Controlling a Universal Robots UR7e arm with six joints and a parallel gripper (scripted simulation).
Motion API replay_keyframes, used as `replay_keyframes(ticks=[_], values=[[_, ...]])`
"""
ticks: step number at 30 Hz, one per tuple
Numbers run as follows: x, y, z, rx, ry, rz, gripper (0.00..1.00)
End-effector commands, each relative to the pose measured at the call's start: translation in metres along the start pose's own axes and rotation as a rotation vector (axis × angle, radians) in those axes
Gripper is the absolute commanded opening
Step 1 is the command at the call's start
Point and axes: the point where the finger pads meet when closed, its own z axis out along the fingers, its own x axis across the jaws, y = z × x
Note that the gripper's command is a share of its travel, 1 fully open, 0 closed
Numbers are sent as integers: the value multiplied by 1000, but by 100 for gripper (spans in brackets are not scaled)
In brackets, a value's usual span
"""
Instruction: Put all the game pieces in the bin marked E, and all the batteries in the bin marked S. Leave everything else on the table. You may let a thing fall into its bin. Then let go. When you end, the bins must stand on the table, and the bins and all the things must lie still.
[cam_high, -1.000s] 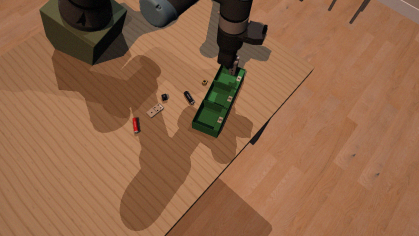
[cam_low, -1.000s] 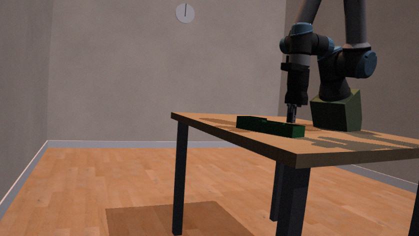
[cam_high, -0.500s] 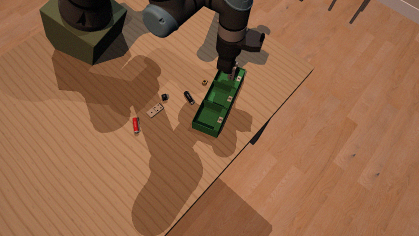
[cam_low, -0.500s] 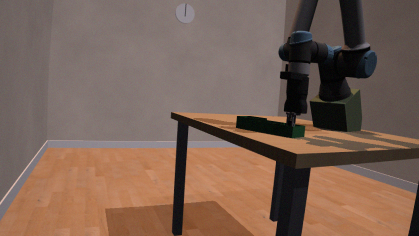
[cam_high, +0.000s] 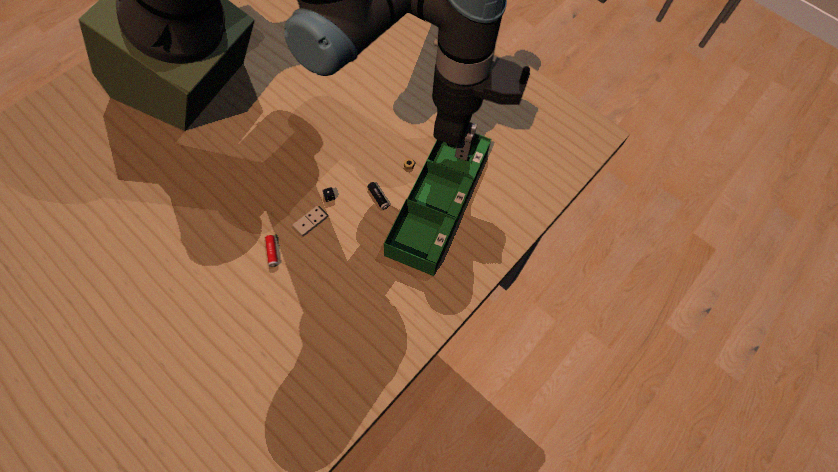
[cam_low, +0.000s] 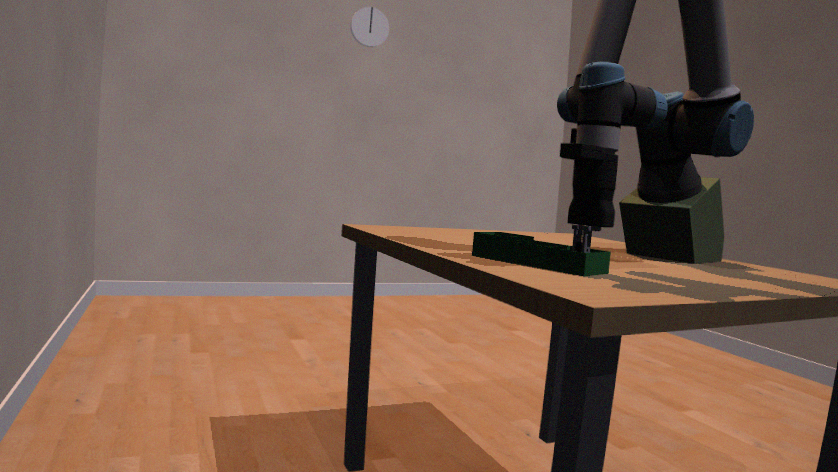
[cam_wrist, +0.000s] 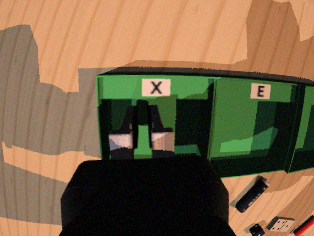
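Sorting before delivery, with the claw (cam_high: 466, 144) (cam_low: 581, 250) (cam_wrist: 142, 118) lowered into bin X (cam_high: 484, 144) (cam_wrist: 117, 88) of the green three-part tray (cam_high: 408, 256) (cam_low: 527, 250) (cam_wrist: 192, 81). Its fingers stand narrowly apart; green shows between them and no held object can be made out. A dark patch beyond the gap cannot be identified.

The task's four visible things lie on the bench (cam_high: 175, 351) (cam_low: 469, 270) (cam_wrist: 200, 25), outside the tray: black die (cam_high: 328, 194) (cam_wrist: 257, 229), white domino (cam_high: 310, 221) (cam_wrist: 281, 224), black battery (cam_high: 378, 195) (cam_wrist: 251, 194) and red battery (cam_high: 271, 250) (cam_wrist: 305, 226). The hex nut (cam_high: 409, 164), also outside, should remain there.

The step in hand is uncertain: bin X is no goal, so this may be a check or pick-up of something hidden there. If nothing is there, the next move calls for a straight lift clear of the walls, then wider fingers over a loose piece; a sideways move while low could drag the tray. Die and domino belong in bin E (cam_high: 436, 190) (cam_wrist: 225, 91), both batteries in bin S (cam_high: 418, 231) (cam_wrist: 309, 120).

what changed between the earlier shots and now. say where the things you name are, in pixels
The gripper (cam_high: 463, 153) (cam_low: 581, 250) (cam_wrist: 142, 118) moved down, and its fingertips are now inside bin X (cam_high: 477, 157) (cam_low: 596, 263) (cam_wrist: 190, 87). Nothing was visibly taken hold of or let go. Bin X, the black battery (cam_high: 378, 195) (cam_wrist: 252, 194), red battery (cam_high: 271, 250) (cam_wrist: 305, 226), domino (cam_high: 310, 221) (cam_wrist: 281, 224), die (cam_high: 328, 194) (cam_wrist: 257, 229) and nut (cam_high: 409, 164) stayed put.
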Motion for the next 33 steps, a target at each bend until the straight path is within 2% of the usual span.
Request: replay_keyframes(ticks=[1, 26, 33], values=[[0, 0, 0, 1, 0, 0, 31], [0, 0, 0, 1, 0, 0, 31], [0, 0, -7, 2, 0, 0, 31]])
